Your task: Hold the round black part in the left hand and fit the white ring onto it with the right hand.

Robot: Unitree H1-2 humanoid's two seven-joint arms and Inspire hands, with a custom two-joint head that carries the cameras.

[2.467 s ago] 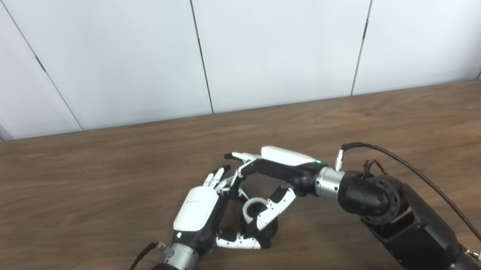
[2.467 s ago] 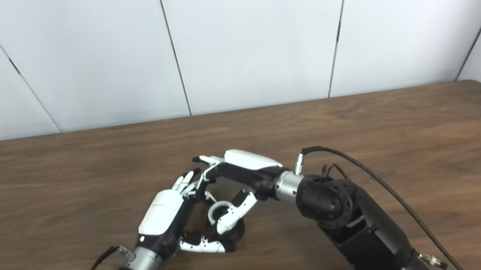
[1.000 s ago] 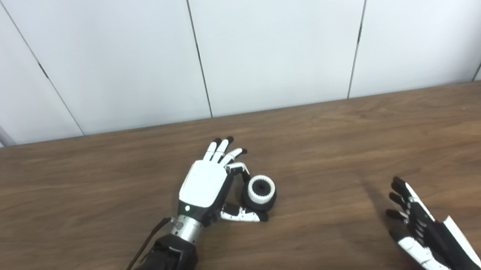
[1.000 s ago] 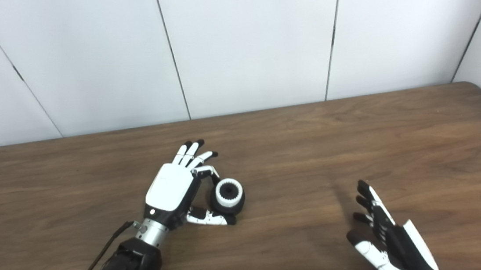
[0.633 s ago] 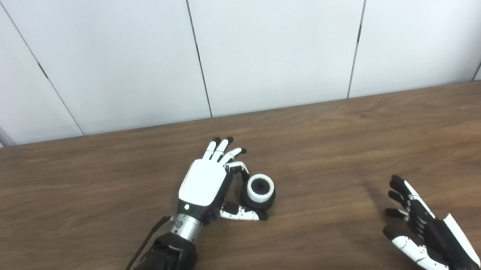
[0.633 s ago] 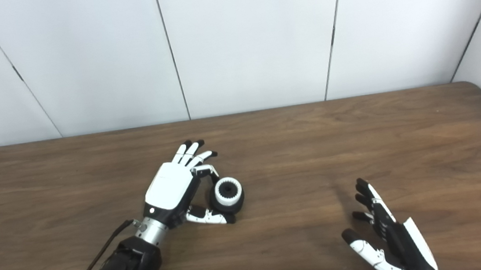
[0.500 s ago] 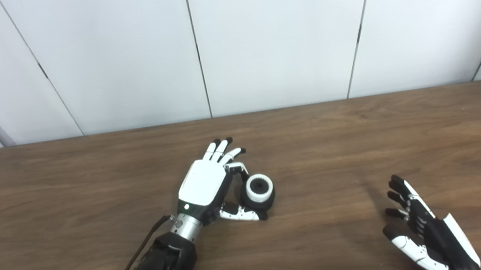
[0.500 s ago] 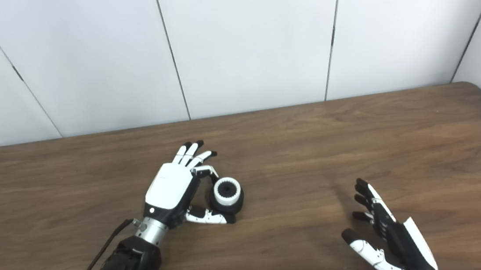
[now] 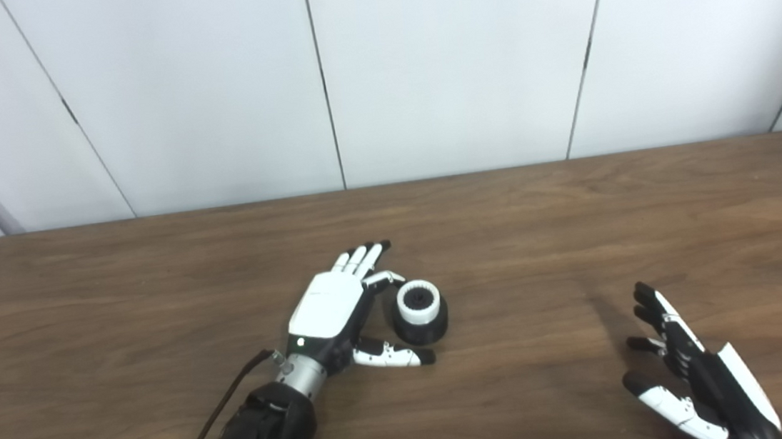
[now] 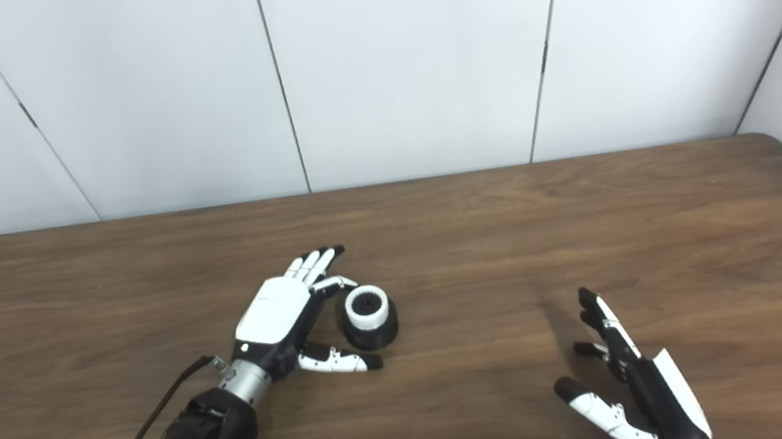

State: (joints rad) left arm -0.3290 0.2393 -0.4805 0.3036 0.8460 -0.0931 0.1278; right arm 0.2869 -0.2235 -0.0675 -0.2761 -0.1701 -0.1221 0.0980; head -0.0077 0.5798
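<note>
Left eye view shows my left hand [image 9: 332, 313] has just released the black part [image 9: 423, 322] (white ring [image 9: 419, 302] seated), fingers spread, so I judge fitting done.

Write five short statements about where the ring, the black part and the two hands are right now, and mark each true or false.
1. The white ring sits on top of the round black part. True.
2. The right hand is holding the white ring. False: it is open, far off to the right, holding nothing.
3. The round black part stands on the table. True.
4. The left hand is closed tightly around the black part. False: its fingers are spread and it lies open beside the part.
5. The white ring lies flat on the table, apart from the black part. False: it is seated on the part.
</note>
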